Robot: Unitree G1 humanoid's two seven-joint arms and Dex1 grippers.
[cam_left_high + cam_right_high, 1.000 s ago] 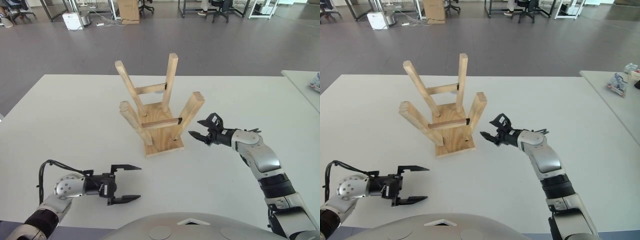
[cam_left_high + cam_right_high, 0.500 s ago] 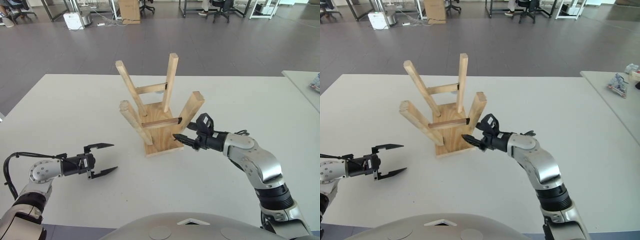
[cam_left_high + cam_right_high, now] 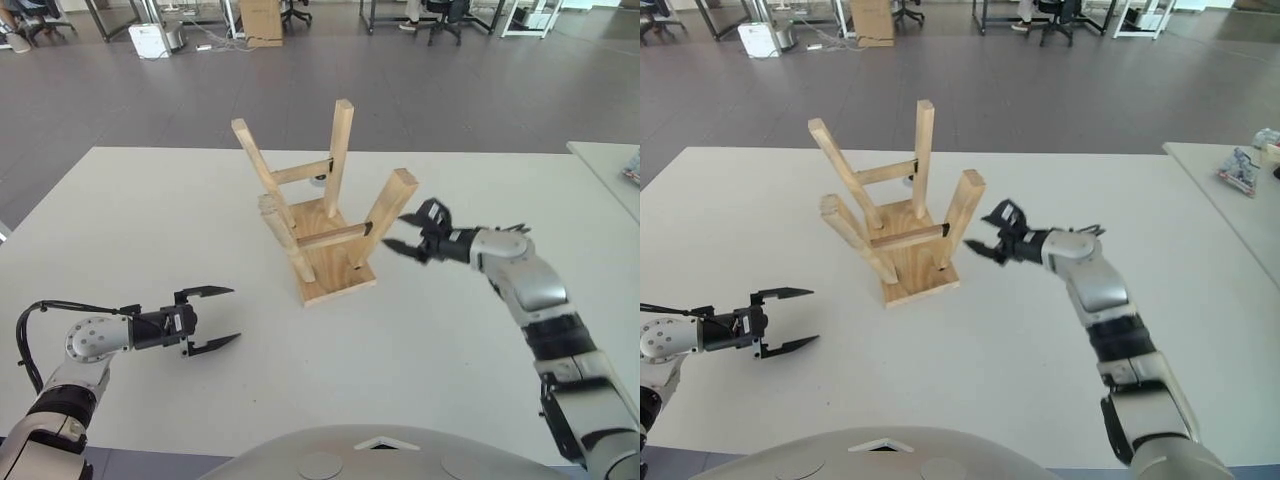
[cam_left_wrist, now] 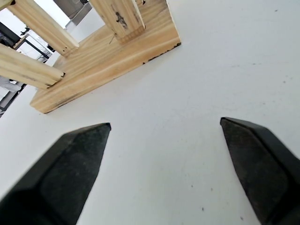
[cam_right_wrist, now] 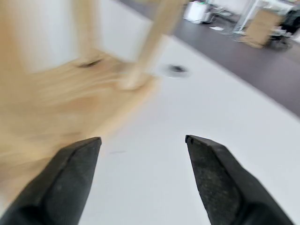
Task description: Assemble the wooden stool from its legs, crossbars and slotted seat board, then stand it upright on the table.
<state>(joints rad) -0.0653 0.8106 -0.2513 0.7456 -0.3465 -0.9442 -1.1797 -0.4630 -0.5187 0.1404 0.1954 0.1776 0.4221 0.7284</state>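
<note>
Stool (image 3: pixel 320 235) assembled but inverted on the table (image 3: pixel 150 220); turning upright not yet done.
Seat board (image 3: pixel 340 285) is seen flat on the table, legs up. The right gripper (image 3: pixel 396 231) is held level with a bent elbow, jaws spread, the nearest leg (image 3: pixel 385 215) just ahead of the tips, apparently not touched. The left gripper (image 3: pixel 235 314) is held low over the table, jaws spread, the stool well beyond its tips. Risks are judged: a one-sided push on that leg could skid or tip the stool, unbraced from the left; a lift by one leg could lever it loose from its slot or crossbar (image 3: pixel 330 237).
</note>
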